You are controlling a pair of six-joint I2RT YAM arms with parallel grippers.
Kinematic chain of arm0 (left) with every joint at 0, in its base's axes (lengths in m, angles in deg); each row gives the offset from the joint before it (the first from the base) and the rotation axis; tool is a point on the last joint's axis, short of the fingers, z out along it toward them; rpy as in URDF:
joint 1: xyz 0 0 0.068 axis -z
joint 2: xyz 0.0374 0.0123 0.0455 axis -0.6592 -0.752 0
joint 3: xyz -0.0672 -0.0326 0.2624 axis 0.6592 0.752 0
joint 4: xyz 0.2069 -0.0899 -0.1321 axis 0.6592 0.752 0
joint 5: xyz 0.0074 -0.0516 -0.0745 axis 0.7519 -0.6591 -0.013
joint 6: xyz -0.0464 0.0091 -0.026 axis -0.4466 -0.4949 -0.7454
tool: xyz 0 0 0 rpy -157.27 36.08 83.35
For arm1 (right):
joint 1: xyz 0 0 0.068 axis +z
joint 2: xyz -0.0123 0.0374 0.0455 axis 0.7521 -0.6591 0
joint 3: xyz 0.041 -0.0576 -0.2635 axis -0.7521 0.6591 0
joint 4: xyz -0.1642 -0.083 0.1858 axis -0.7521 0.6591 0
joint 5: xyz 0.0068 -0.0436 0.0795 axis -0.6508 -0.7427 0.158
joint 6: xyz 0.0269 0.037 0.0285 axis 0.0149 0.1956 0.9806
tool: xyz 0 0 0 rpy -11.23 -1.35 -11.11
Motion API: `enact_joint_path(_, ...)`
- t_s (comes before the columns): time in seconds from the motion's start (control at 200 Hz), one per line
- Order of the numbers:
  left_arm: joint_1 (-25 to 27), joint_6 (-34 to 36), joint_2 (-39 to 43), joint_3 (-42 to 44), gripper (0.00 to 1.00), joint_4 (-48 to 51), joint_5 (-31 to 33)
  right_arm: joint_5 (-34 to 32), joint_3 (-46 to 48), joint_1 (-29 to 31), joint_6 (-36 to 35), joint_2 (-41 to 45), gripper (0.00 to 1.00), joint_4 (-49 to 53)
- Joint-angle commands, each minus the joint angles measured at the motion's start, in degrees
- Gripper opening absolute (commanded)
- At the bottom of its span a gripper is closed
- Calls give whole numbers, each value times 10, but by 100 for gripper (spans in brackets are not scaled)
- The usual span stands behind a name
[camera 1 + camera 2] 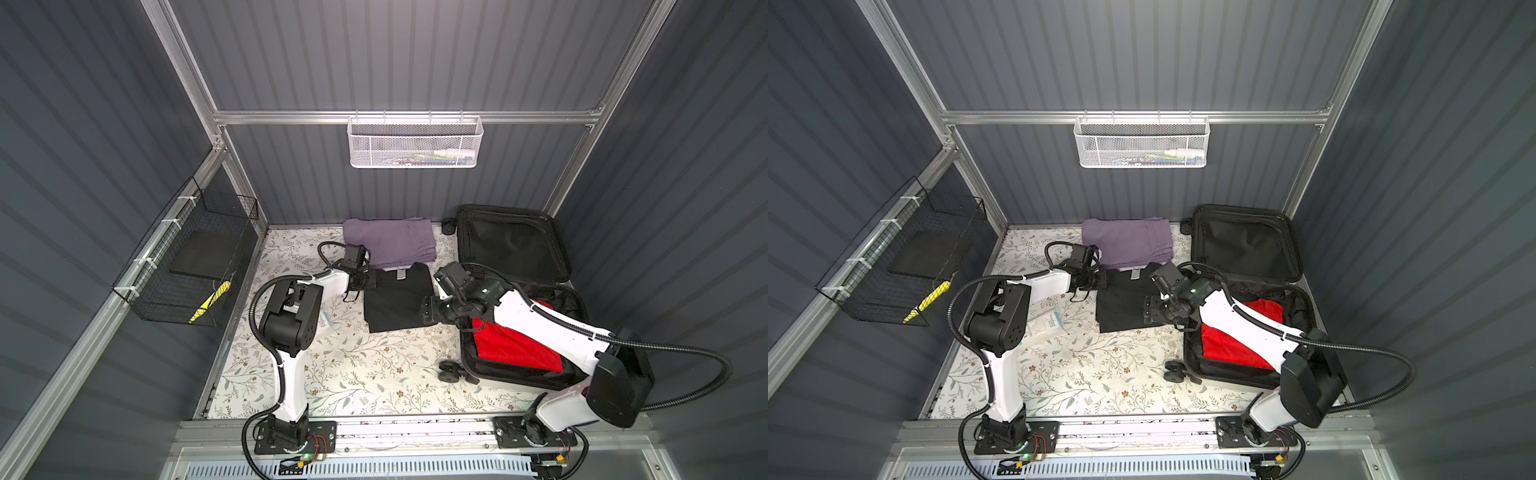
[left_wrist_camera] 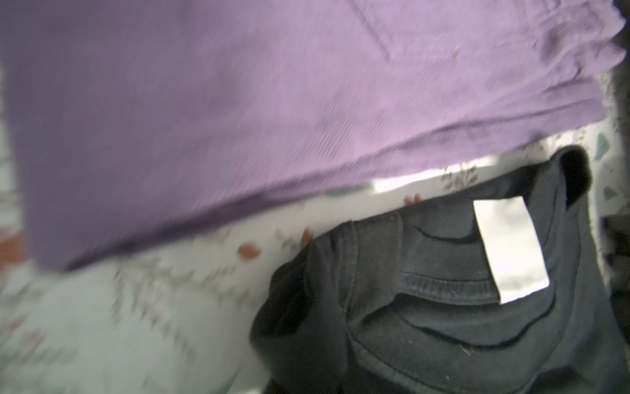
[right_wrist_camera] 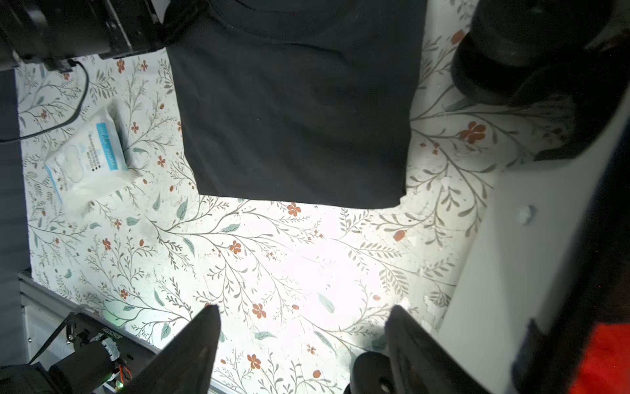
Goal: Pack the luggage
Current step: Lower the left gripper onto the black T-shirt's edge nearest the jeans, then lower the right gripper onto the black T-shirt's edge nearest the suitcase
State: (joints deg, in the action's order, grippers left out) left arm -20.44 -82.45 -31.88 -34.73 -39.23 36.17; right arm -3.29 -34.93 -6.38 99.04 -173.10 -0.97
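The luggage (image 1: 511, 245) lies open at the right in both top views, showing its black lining and a red cloth (image 1: 515, 345) in the near half. Its white shell (image 3: 511, 256) shows in the right wrist view. A folded black shirt (image 1: 399, 299) lies on the floral table between the arms. My left gripper (image 1: 368, 280) is at the shirt's left collar corner, where the cloth (image 2: 443, 324) bunches up and hides the fingers; it looks shut on it. My right gripper (image 3: 301, 308) stands open above the table by the shirt's right edge, holding nothing.
A folded purple garment (image 1: 390, 243) lies behind the shirt. A white packet (image 3: 88, 160) rests on the table under the left arm. A white mesh basket (image 1: 415, 141) hangs on the back rail. A black wire basket (image 1: 195, 266) with a yellow item (image 1: 210, 301) hangs on the left wall.
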Motion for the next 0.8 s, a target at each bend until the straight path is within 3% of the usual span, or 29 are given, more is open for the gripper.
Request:
enact_joint_path(0.0,-5,1,29,36,0,41,27,-19,-26,17,4,-29,78,3)
enact_joint_path(0.405,-70,6,84,101,0,89,79,-16,-82,48,26,-145,79,-8)
enact_joint_path(0.795,-77,16,74,88,0,97,75,-9,-120,39,22,-228,79,-12)
